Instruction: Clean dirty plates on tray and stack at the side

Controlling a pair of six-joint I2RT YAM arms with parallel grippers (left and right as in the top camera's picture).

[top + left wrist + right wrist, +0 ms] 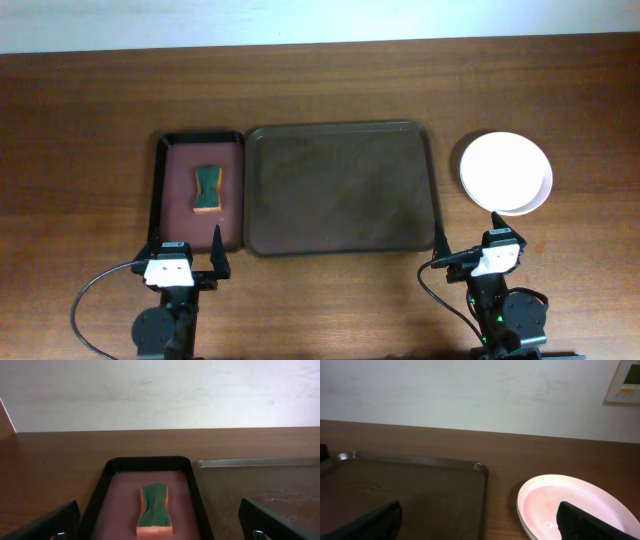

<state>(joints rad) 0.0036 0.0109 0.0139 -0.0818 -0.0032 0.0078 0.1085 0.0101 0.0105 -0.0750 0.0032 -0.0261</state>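
Fingers on the left gripper [186, 245] and the right gripper [468, 234] are spread wide, with nothing between them. Both arms sit low at the near table edge, wrists level and pointing at the far wall. The left gripper faces the near rim of the small reddish tray [160, 190], where a green and orange sponge [208, 188] lies flat (roughly centred). The right gripper straddles the gap between the large dark tray [340, 127] and the plates [505, 173]. Its right fingertip is just beside their near rim. The plates are stacked on the bare tabletop [90, 150], right of the large tray and apart from it. How many are stacked cannot be told. The large tray's floor is bare.
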